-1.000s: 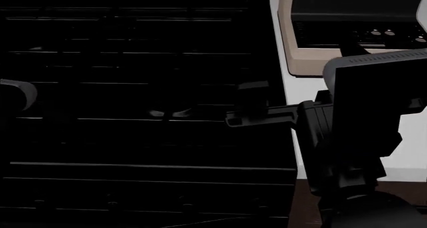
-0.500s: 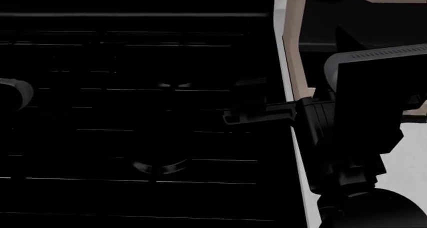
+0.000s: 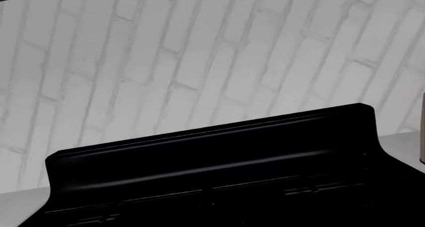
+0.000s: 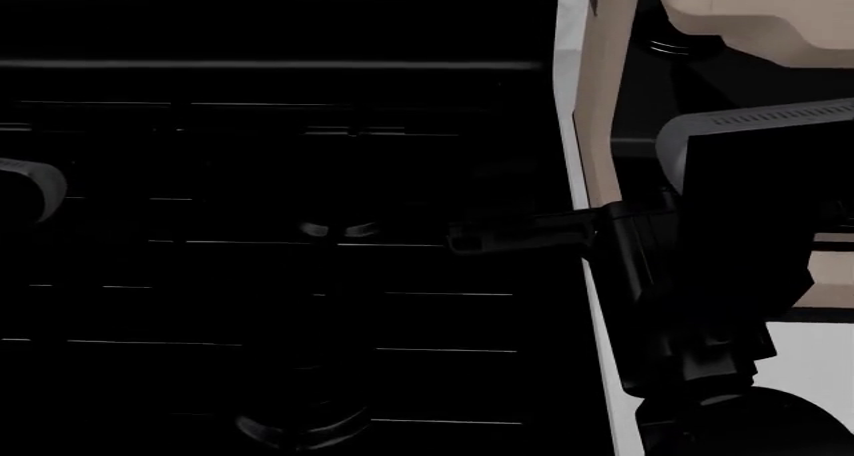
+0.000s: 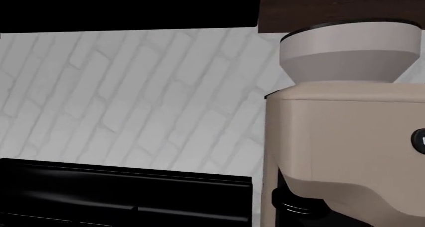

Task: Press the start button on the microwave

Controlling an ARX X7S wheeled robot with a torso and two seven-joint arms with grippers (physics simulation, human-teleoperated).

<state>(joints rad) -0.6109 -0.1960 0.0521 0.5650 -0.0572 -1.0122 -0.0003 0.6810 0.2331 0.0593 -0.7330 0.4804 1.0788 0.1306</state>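
stove: black stove (image 4: 267,226) fills most of the head view; its raised back panel (image 3: 212,152) shows in the left wrist view against a white brick wall (image 3: 199,62).
beige appliance: a beige machine (image 5: 345,152) with a grey funnel-shaped top (image 5: 349,55) stands on the table just past the stove's right edge; it looks like a coffee machine, not a microwave.
microwave: cannot be told whether it is in view, so its place cannot be told either; its start button is not in view in any picture.
right arm: dark bulk of the right arm (image 4: 707,286) low at the right of the head view, with the right gripper (image 4: 514,234) reaching out over the stove; too dark to tell whether it is apart or together.
left gripper: only a pale curved piece of the left arm (image 4: 34,186) shows; the gripper itself is not seen.
risk: with the target unseen, the arm may swing into the beige machine or stove back while searching.
cause: dark render, close quarters, no sight of the button.
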